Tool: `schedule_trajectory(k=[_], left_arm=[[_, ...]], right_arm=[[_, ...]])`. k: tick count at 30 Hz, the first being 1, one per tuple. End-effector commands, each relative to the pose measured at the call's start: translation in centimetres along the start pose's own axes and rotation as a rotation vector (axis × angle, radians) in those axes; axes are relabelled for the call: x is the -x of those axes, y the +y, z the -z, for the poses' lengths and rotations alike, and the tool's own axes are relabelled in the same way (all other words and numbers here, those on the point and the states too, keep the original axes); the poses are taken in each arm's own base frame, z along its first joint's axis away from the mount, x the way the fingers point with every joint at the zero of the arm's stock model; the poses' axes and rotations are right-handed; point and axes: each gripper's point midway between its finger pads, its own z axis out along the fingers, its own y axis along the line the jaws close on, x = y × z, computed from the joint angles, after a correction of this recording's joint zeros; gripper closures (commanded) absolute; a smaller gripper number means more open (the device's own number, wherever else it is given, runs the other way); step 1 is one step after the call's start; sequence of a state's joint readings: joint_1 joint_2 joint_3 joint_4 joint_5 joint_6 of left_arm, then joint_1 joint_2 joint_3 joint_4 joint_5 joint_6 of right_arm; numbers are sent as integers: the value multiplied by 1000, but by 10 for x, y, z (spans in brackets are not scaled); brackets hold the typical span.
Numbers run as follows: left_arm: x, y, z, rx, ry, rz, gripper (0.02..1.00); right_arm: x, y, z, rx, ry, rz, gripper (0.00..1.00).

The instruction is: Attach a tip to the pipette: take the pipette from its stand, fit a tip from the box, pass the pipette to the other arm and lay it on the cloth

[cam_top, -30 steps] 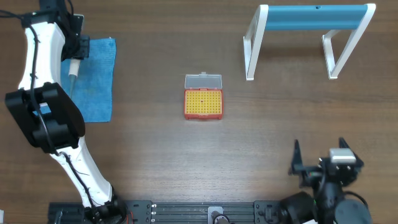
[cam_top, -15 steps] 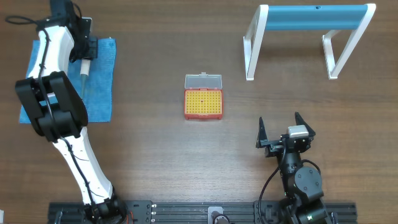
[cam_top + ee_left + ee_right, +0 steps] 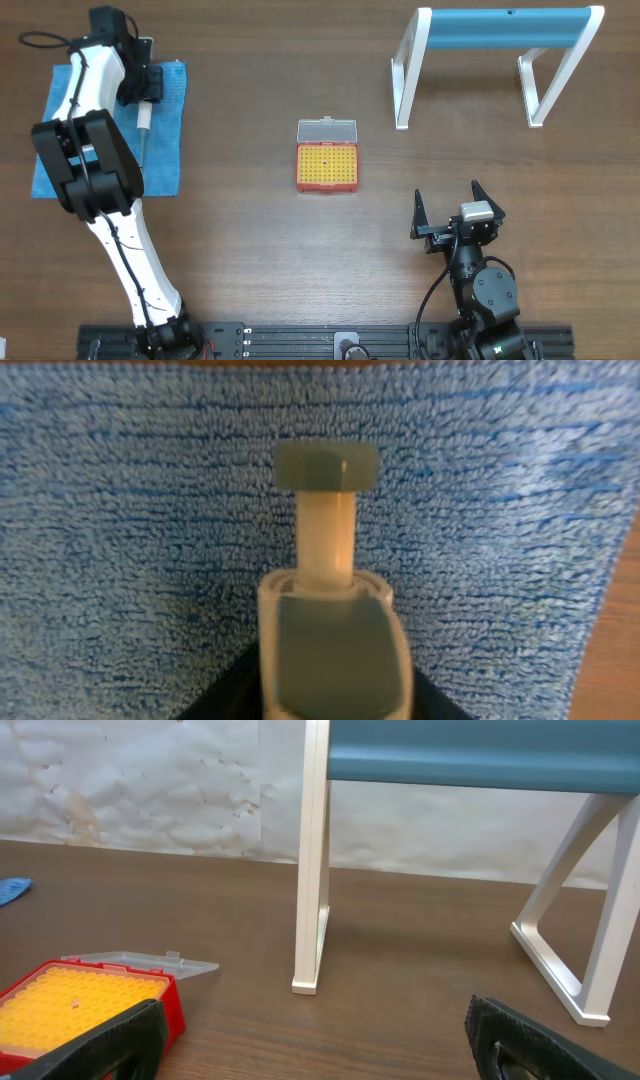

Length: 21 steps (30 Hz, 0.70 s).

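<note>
A white and grey pipette [image 3: 144, 125] lies lengthwise over the blue cloth [image 3: 165, 150] at the far left, its thin tip end toward the near side. My left gripper [image 3: 140, 85] is shut on its upper body. In the left wrist view the pipette [image 3: 330, 630], with its grey plunger button, sits just above the cloth [image 3: 130, 510]; I cannot tell whether it touches. The red tip box [image 3: 327, 166] with yellow tips stands mid-table, lid open. My right gripper [image 3: 447, 212] rests open and empty near the front right, facing the stand.
The white and blue pipette stand [image 3: 505, 25] is at the back right, its legs [image 3: 316, 860] ahead of my right gripper [image 3: 310, 1045]. Bare wood lies between the cloth, the box and the stand.
My left gripper carried the pipette rightward and slightly nearer across the cloth. The right arm swung left a second ago and has held still since.
</note>
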<state>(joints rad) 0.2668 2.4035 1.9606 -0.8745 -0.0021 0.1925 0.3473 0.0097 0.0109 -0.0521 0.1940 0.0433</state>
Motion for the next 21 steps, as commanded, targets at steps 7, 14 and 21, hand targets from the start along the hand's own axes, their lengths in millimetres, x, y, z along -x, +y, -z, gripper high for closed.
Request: schedule_trajectory(k=[7, 14, 21], left_arm=[[29, -8, 55, 12, -112, -20, 325], [62, -12, 250, 58, -393, -61, 281], [24, -31, 435, 94, -731, -114, 18]], right_arm=[[-3, 2, 0, 13, 5, -3, 25], [-3, 2, 0, 13, 4, -3, 25], [-3, 2, 0, 13, 4, -3, 25]])
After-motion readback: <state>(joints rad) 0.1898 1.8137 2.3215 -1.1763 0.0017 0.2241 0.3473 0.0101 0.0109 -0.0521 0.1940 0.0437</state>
